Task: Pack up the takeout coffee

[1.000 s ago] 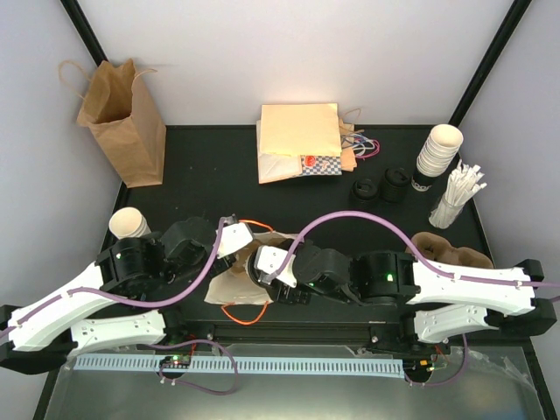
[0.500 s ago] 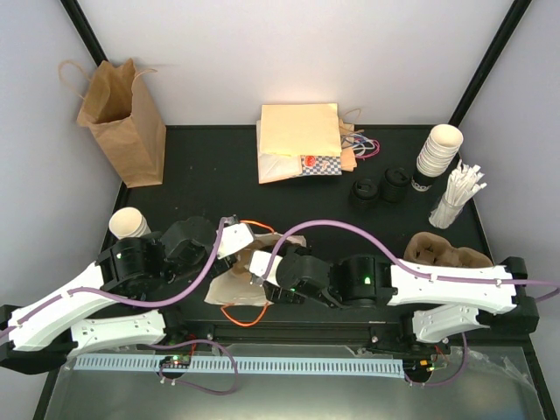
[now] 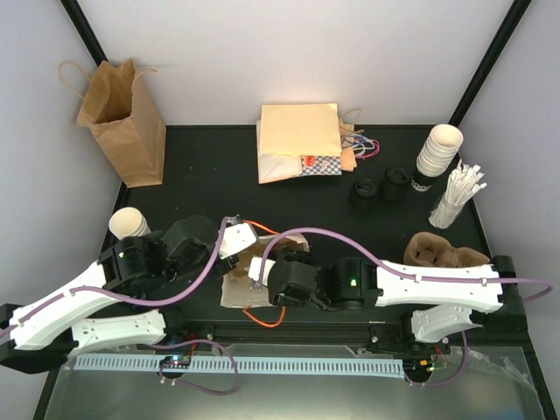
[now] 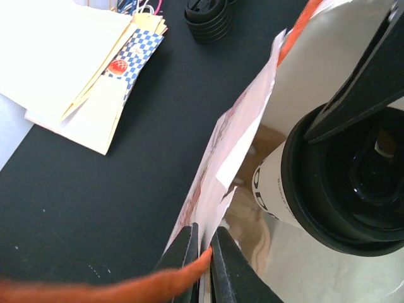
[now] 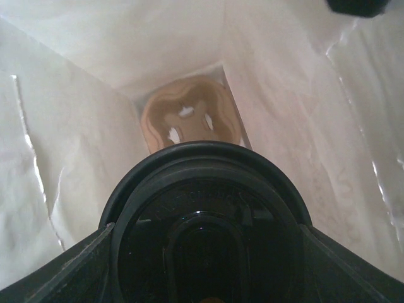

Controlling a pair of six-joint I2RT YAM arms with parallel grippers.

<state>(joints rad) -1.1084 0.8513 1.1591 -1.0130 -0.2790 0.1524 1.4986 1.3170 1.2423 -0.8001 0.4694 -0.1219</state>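
Note:
The takeout coffee (image 5: 208, 221), a cream cup with a black lid, is held in my right gripper (image 5: 208, 252), which is shut on it with fingers (image 5: 69, 274) on both sides. It is inside the mouth of a white-lined paper bag (image 3: 238, 290) with orange handles, standing near the table's front. A brown cup carrier (image 5: 189, 123) sits at the bag's bottom. My left gripper (image 4: 203, 243) is shut on the bag's upper edge (image 4: 237, 136), with the cup (image 4: 281, 189) just right of it. In the top view the right gripper (image 3: 265, 273) hides the cup.
An upright brown bag (image 3: 122, 122) stands at the far left. Flat bags (image 3: 297, 140) lie at the back centre. Loose black lids (image 3: 366, 191), stacked cups (image 3: 436, 153), stirrers (image 3: 455, 197), a carrier (image 3: 446, 249) and a lidless cup (image 3: 129, 223) are around.
My right arm has moved down, carrying the cup deeper into the bag's mouth. The bag has shifted and stood up a little. The left gripper has kept its hold.

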